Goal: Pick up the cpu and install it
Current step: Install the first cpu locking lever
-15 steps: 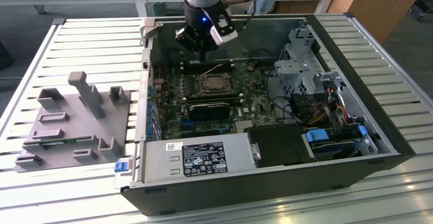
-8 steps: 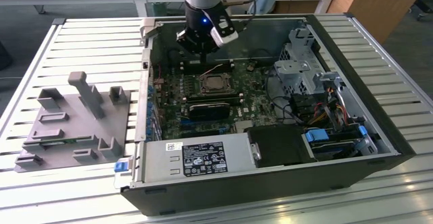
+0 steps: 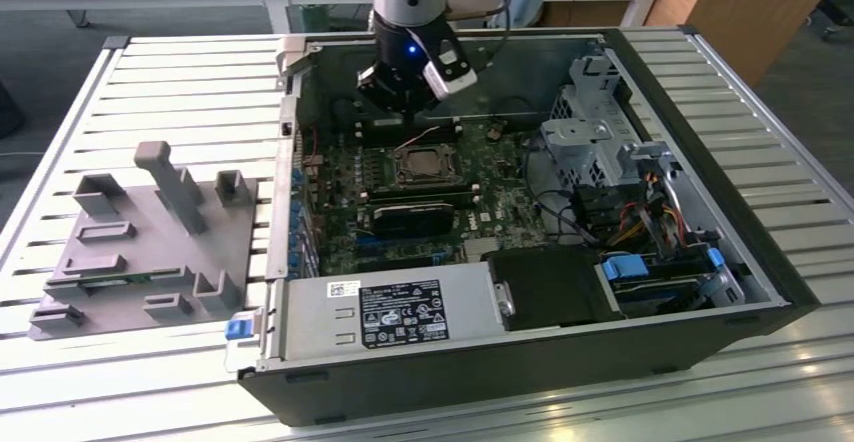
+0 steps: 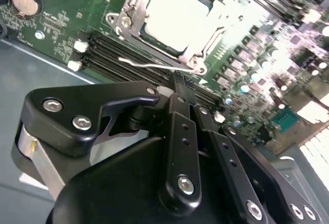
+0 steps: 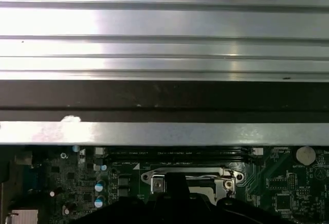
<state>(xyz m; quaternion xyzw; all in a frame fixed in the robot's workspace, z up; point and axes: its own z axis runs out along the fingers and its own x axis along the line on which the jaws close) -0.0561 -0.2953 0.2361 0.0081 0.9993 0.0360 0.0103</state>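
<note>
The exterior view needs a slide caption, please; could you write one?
Gripper hovers above the cpu seated in the motherboard socket of an open computer case.

The gripper (image 3: pixel 400 112) hangs inside the open computer case (image 3: pixel 747 262), above the far edge of the motherboard (image 3: pixel 340 177). Directly below, the cpu (image 3: pixel 418 168) sits in its socket with open air overhead. On the exterior view's right, the drive cage (image 3: pixel 587 112) and cable bundle (image 3: pixel 641 207) crowd the passage. Nearer the camera, the black heatsink block (image 3: pixel 407 217) and power supply (image 3: pixel 380 312) stand beside the socket. The grey fixture tray (image 3: pixel 147 252) lies outside the case on the slatted table (image 3: pixel 80 382).
</note>
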